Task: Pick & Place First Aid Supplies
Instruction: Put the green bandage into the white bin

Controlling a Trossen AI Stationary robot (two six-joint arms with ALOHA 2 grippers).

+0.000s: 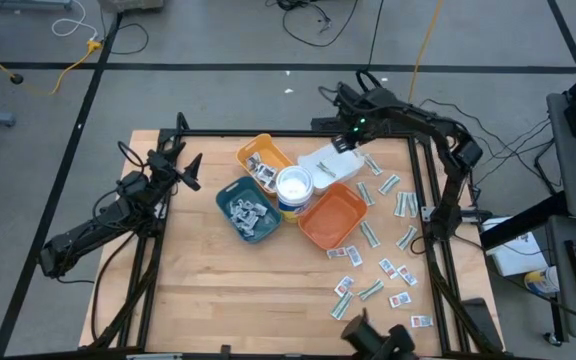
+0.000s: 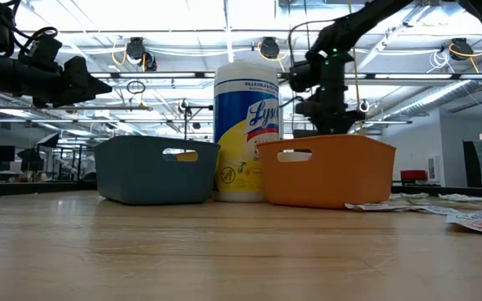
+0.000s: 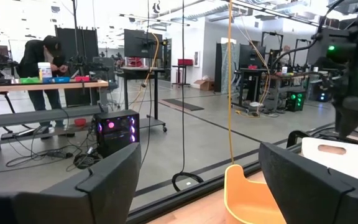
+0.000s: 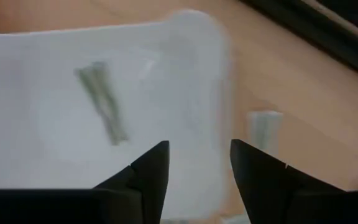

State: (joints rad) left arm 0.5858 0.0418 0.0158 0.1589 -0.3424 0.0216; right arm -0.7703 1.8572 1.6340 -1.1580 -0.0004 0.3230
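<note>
Wooden desk [image 1: 218,270], trays clustered at frame centre.
Right hand [image 4: 197,163], fingers apart and empty, hovers over white plastic tray [image 4: 55,87], green-white strip packet [image 4: 102,102] apparently just dropped inside.

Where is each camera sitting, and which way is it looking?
High view: above the table, looking straight down; both arms show.
Low view: at tabletop height, looking level at the wipes tub; arms reach in from above.
Left wrist view: looks past the open left gripper into the room.
Right wrist view: looks down between the open right gripper into the white tray, a green strip inside.
Shared: high and low views both show the orange tray.
</note>
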